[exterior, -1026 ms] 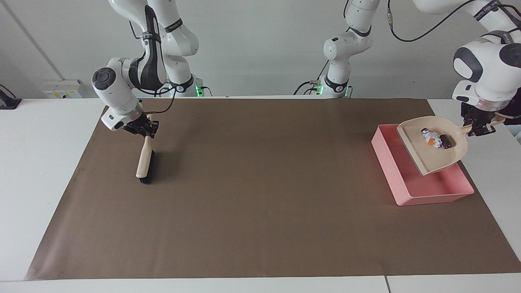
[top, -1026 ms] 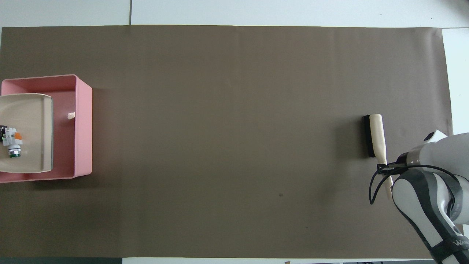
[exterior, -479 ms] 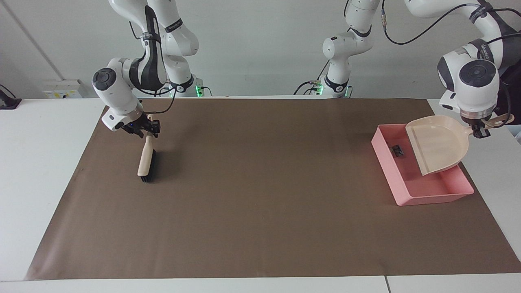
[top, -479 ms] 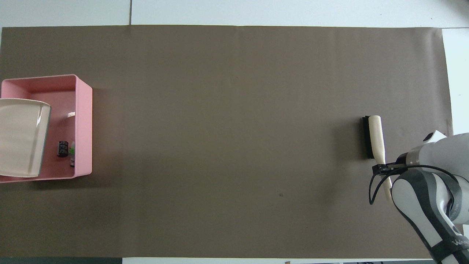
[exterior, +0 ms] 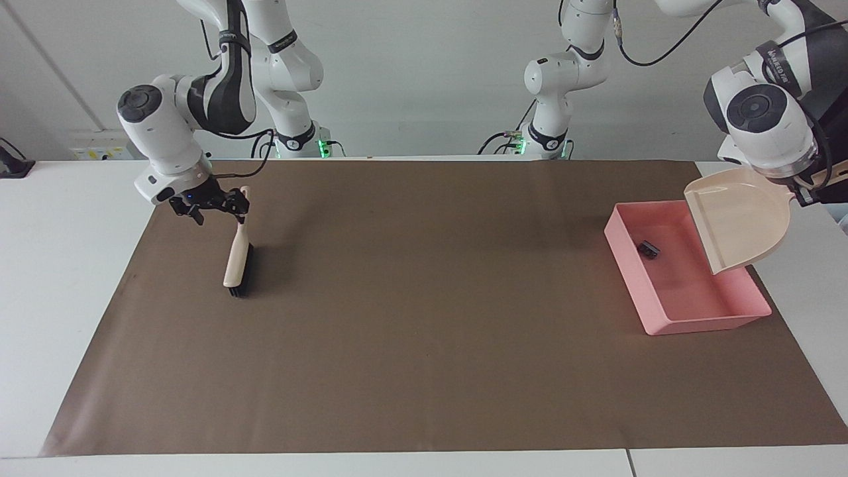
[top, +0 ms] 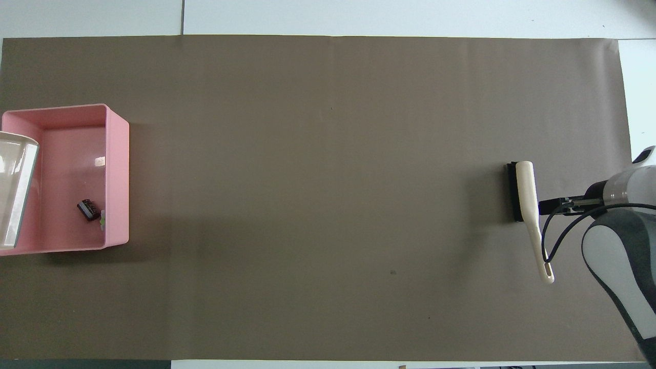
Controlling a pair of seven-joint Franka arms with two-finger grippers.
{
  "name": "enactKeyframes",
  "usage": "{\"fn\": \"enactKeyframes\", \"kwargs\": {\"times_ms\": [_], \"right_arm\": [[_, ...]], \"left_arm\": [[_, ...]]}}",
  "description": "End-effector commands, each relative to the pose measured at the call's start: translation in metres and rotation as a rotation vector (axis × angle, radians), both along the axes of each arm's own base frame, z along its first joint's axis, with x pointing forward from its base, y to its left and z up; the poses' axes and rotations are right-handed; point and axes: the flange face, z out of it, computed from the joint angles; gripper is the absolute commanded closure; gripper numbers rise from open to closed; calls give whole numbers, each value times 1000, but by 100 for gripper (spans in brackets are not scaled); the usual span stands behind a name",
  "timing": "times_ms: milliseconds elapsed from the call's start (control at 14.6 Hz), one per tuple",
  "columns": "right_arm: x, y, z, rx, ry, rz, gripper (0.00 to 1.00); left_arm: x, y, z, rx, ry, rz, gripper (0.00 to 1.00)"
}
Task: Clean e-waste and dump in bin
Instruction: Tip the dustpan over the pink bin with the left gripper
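E-waste sits in the shallow pink plastic bin (exterior: 689, 318)!
Left gripper (exterior: 805, 195) clamps the tilted beige dustpan (exterior: 742, 222); right gripper (exterior: 209, 204) spread wide beside the beige-handled brush (exterior: 236, 260).

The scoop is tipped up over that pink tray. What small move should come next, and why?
Probably the left gripper, shut on the beige plastic dustpan, should lower it into the pink plastic tray and let go. The pan looks empty; the small black block and the white-grey bit with green lie in the tray. The right gripper moves away open from the beige-handled brush.
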Motion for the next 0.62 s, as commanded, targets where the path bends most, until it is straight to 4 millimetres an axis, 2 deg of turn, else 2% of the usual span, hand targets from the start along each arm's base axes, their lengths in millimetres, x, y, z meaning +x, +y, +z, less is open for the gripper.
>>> {"fn": "enactKeyframes", "kwargs": {"times_ms": [0, 205, 342, 547], "right_arm": [[20, 6, 68, -23, -22, -61, 0], [31, 12, 123, -27, 14, -170, 0], [43, 14, 153, -28, 44, -207, 0], [49, 35, 175, -34, 63, -234, 0]], "left_arm": [[-9, -43, 21, 31, 8, -21, 99], [-13, -85, 22, 36, 38, -45, 99], [-16, -108, 10, -124, 21, -24, 98], [-27, -127, -9, -303, -33, 68, 99]]}}
